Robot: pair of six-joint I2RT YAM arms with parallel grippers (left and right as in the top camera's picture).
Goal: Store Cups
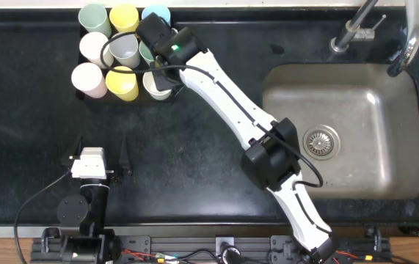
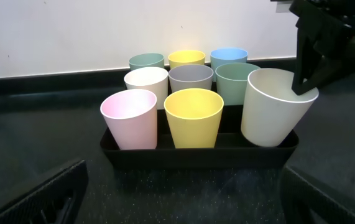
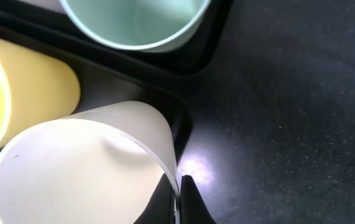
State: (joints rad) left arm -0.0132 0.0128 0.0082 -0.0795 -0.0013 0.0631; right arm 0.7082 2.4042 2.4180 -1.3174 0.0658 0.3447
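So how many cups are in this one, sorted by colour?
green cups: 2
yellow cups: 2
blue cup: 1
white cup: 1
grey cup: 1
pink cup: 1
cream cup: 1
Total: 9

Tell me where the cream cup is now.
Top view, upper left: the cream cup tilts in the black tray's corner beside a yellow cup, rim pinched by the right pincer.
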